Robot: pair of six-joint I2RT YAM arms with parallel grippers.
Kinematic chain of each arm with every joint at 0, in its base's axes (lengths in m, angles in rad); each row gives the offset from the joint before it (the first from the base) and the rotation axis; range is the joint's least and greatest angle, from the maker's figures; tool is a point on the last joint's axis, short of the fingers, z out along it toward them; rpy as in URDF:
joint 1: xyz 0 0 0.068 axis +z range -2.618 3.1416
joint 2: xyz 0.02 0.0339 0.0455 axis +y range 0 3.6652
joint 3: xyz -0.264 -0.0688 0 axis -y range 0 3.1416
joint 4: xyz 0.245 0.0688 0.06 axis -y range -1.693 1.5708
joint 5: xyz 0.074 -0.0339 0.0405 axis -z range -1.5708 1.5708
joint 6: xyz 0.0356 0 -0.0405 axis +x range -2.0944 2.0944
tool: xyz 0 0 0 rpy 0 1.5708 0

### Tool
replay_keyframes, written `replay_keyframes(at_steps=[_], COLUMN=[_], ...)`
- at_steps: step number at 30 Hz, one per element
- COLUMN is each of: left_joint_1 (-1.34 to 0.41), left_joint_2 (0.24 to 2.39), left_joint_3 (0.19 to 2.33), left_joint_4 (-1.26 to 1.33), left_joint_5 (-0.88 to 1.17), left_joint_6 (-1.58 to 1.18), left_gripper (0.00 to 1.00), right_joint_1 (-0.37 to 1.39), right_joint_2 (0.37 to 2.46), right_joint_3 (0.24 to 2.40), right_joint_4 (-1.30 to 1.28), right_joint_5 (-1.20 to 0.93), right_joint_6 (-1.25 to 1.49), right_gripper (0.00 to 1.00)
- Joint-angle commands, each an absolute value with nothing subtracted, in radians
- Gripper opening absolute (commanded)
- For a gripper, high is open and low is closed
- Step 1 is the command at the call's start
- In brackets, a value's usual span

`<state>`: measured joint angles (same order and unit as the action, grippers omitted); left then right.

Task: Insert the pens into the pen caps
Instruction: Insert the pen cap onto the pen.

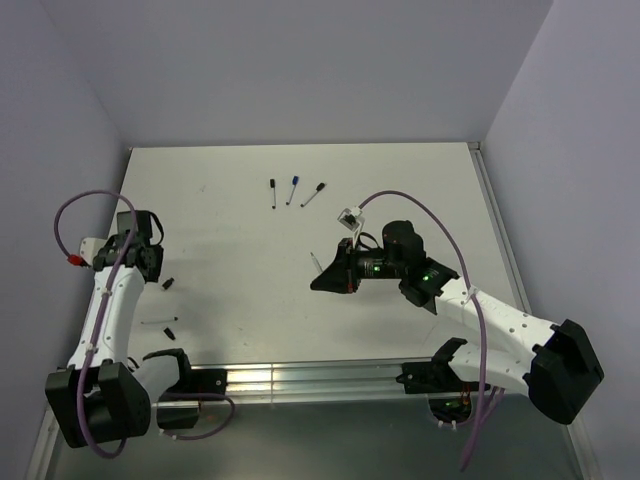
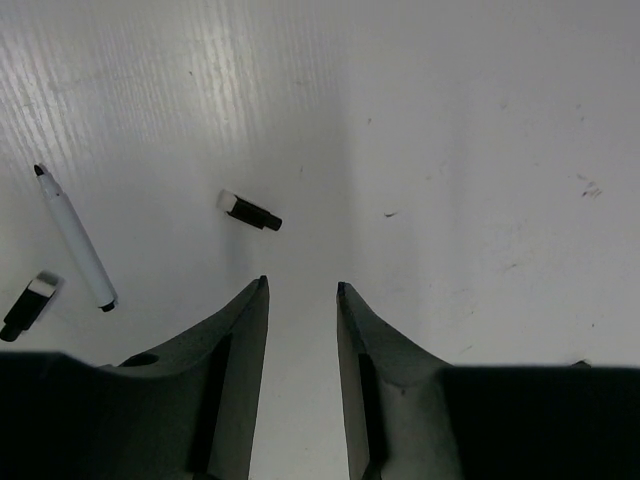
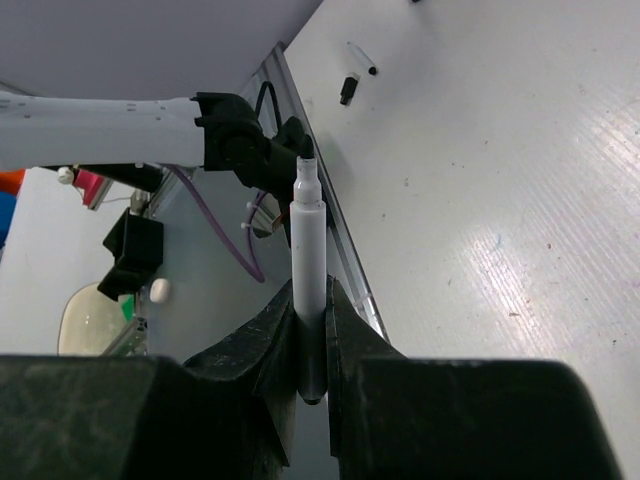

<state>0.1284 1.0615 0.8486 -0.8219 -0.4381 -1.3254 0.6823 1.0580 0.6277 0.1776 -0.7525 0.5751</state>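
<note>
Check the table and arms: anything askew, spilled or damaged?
Nothing stands out. The pen sits straight in the right fingers; one cap, a second cap and an uncapped pen lie flat near the left fingers.

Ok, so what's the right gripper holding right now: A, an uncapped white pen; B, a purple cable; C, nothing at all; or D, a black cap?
A: in the right wrist view the right gripper is clamped on a white pen, which stands upright between its fingers with the dark tip bare.
</note>
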Motion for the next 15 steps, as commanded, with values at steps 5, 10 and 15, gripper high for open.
replay_keyframes(at_steps=[5,10,15], left_joint_1=[0.203,0.201,0.195], left_joint_2=[1.112,1.183,1.189], left_joint_3=[0.781,0.758,0.715], left_joint_4=[-0.716,-0.681,-0.661], left_joint_5=[-0.359,-0.325,-0.344], left_joint_6=[-1.376,-1.456,-1.537], left_gripper=[0.37,0.37,0.39], right_joint_1=[0.681,0.68,0.681], right_joint_2=[1.039,1.039,1.032], right_joint_3=[0.637,0.637,0.632], right_joint_4=[0.192,0.187,0.186], right_joint_5=[-0.735,-0.729,-0.726], right_joint_6=[0.552,0.551,0.551], right_gripper=[0.0,0.0,0.0])
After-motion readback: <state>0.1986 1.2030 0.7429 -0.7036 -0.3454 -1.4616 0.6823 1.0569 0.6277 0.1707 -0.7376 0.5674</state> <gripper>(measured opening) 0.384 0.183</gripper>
